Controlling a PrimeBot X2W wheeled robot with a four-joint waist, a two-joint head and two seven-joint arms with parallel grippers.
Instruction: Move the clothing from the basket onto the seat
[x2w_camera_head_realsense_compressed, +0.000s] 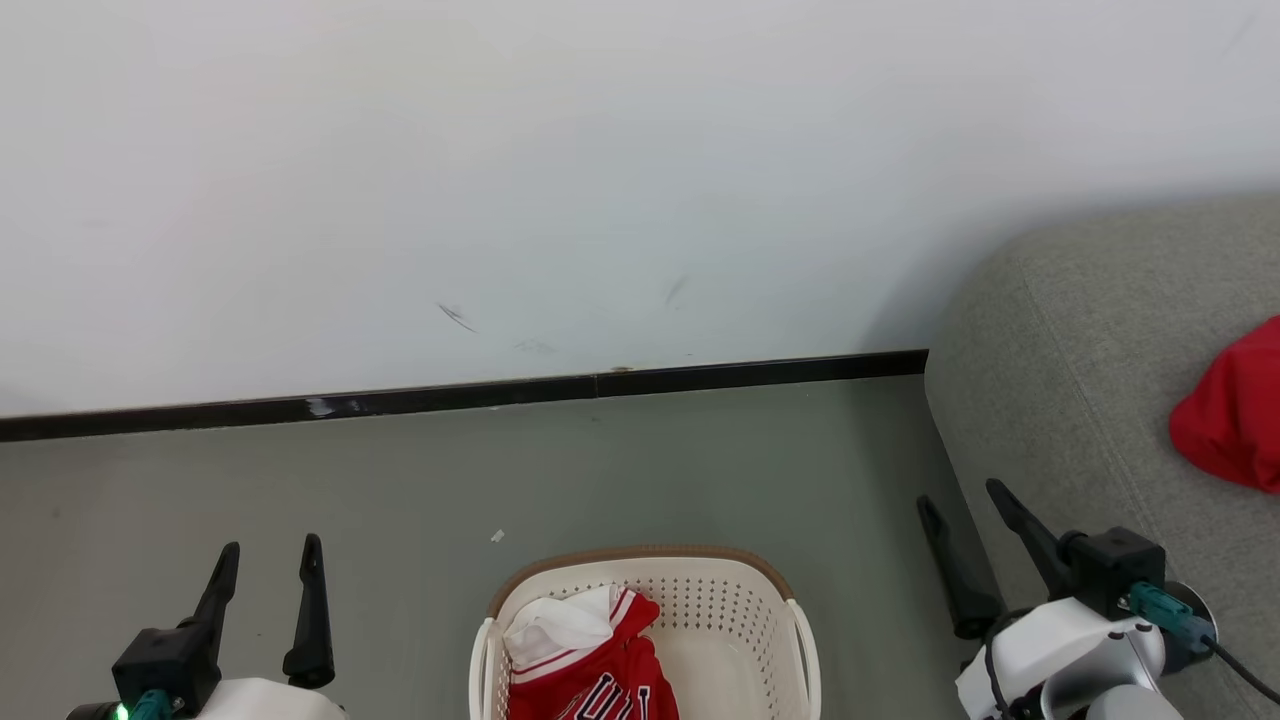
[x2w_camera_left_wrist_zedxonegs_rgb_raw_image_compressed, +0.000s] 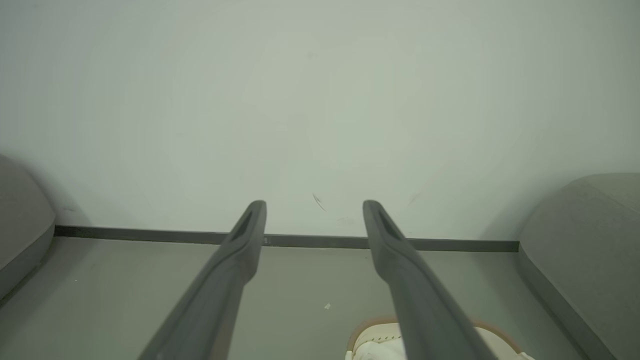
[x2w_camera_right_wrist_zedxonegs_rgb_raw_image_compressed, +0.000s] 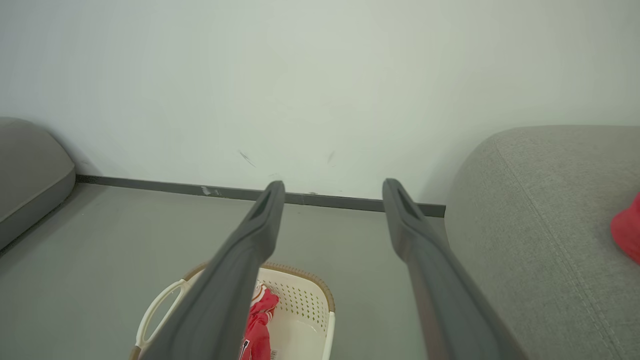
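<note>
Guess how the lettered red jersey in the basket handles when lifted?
Probably floppy: the jersey lies crumpled, white lining folded over. Likely light, as thin fabric. It would likely drape from a pinch and may brush the basket rim.

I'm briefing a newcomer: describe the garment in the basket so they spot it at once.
Below the dark skirting of the white wall, a cream perforated basket with a brown rim stands on the grey floor. The garment lies bunched in its left half: red with white lining, striped trim and dark white-outlined lettering, unlike the plain red piece on the grey sofa.
</note>
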